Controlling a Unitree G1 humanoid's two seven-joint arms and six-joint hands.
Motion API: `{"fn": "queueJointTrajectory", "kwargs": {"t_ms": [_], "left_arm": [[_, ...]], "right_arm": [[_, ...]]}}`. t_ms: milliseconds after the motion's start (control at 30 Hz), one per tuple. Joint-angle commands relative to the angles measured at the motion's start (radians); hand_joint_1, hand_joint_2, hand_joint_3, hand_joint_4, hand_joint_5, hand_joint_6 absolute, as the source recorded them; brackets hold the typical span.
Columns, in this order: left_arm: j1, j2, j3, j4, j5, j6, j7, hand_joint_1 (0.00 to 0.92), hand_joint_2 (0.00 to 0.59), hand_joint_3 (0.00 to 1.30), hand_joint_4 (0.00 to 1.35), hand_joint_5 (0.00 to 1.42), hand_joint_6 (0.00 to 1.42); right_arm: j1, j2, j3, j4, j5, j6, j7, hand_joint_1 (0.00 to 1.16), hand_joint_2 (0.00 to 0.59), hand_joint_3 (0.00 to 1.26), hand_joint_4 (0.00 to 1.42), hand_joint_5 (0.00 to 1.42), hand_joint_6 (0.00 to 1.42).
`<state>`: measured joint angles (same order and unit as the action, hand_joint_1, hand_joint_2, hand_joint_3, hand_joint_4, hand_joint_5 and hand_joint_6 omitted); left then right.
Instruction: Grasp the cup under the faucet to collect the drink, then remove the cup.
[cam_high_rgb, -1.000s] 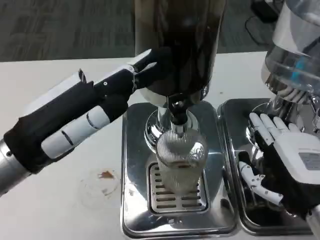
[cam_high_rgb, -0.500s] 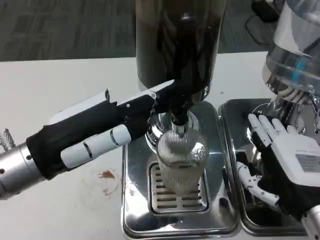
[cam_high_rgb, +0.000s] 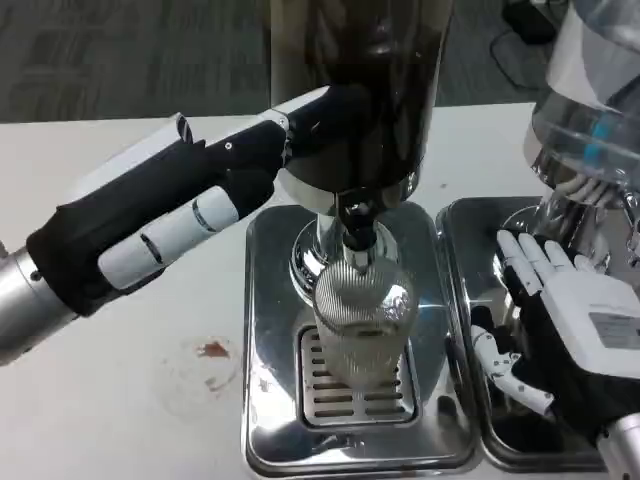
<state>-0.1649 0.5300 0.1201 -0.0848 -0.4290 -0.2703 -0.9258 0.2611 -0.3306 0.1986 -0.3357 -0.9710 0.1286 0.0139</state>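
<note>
Office-like lab: grey carpet, white table, floor cables.

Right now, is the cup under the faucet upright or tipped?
Upright. The cup stands on the drip tray grille directly below the faucet. How full it is cannot be told.

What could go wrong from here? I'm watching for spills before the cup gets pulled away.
1. The cup stands on the drip tray under the faucet with neither hand holding it; a nudge could tip it.
2. The left hand is up against the dark dispenser tank, beside the faucet, and might open the flow too long and overfill.
3. The right hand hangs over the neighbouring tray and could clip its edge when reaching across.
</note>
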Motion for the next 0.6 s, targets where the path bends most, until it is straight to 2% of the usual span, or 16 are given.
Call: {"fn": "queueJointTrajectory", "kwargs": {"t_ms": [33, 233, 467, 600], "left_arm": [[0.006, -0.004, -0.004, 0.049, 0.018, -0.023, -0.009, 0.000, 0.254, 0.06, 0.00, 0.02, 0.00], [0.010, 0.006, -0.052, 0.064, 0.030, -0.015, -0.049, 0.000, 0.243, 0.05, 0.00, 0.01, 0.00], [0.007, 0.012, -0.078, 0.063, 0.024, -0.005, -0.086, 0.000, 0.236, 0.06, 0.00, 0.03, 0.00], [-0.003, 0.014, -0.107, 0.059, 0.041, -0.036, -0.127, 0.000, 0.235, 0.07, 0.00, 0.04, 0.00]], "right_arm": [[-0.002, 0.001, 0.000, -0.012, -0.007, 0.009, -0.008, 0.21, 0.512, 0.00, 0.00, 0.00, 0.00], [0.007, 0.018, -0.011, -0.020, -0.001, 0.026, -0.020, 0.21, 0.515, 0.00, 0.00, 0.00, 0.00], [0.019, 0.023, 0.002, -0.032, -0.003, 0.034, -0.016, 0.20, 0.515, 0.00, 0.00, 0.00, 0.00], [0.017, 0.019, 0.001, -0.033, -0.002, 0.026, -0.024, 0.20, 0.516, 0.00, 0.00, 0.00, 0.00]]}}
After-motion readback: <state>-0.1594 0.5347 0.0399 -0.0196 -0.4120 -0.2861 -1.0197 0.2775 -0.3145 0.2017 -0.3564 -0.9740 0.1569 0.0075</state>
